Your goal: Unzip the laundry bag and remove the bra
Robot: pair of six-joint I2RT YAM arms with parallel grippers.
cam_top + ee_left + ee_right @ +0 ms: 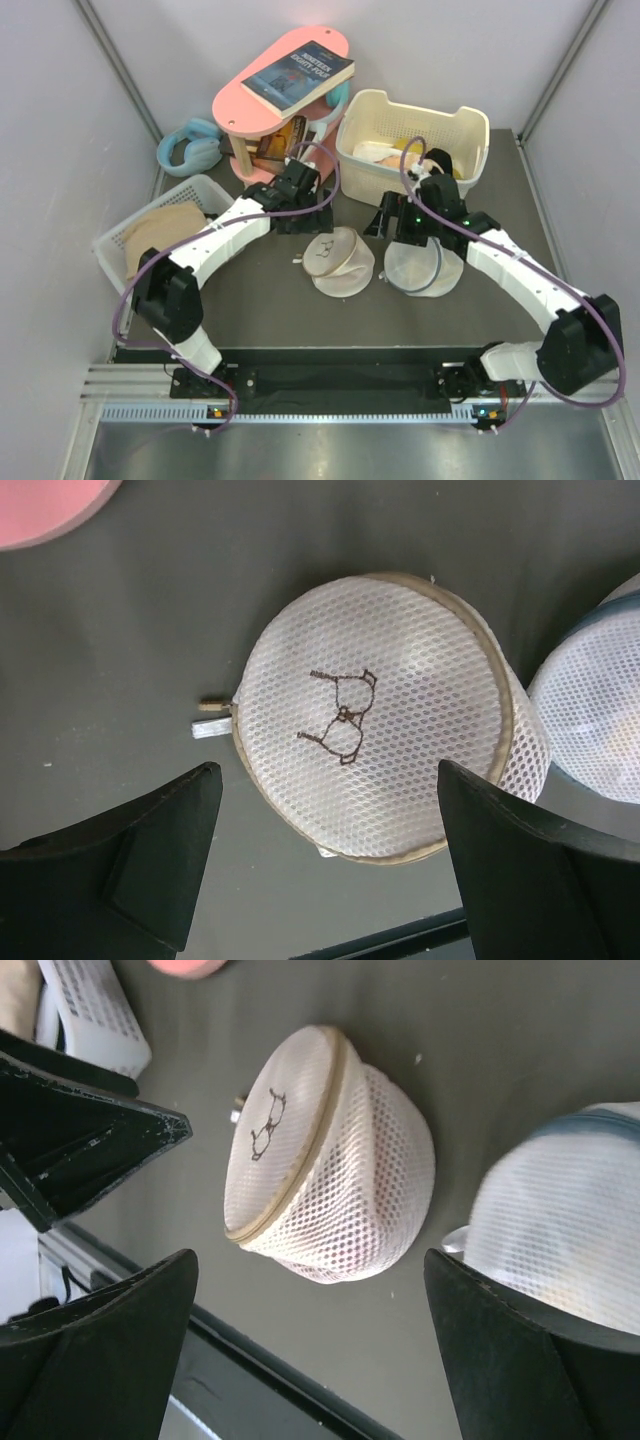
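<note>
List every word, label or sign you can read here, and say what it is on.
"NINETEEN EIGHTY FOUR": cover of the book on the pink stand; smaller print there is too blurred.
No words, only a bra drawing: face of the laundry bag.

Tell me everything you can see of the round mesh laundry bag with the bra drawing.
The laundry bag is a round, dome-shaped pouch of white mesh, with a beige band around its flat face and a small dark bra drawing in the middle. A zipper pull sticks out at one edge; the zipper looks closed. It lies tilted on the dark table, face up, beside a plainer mesh bag. Its contents don't show.
</note>
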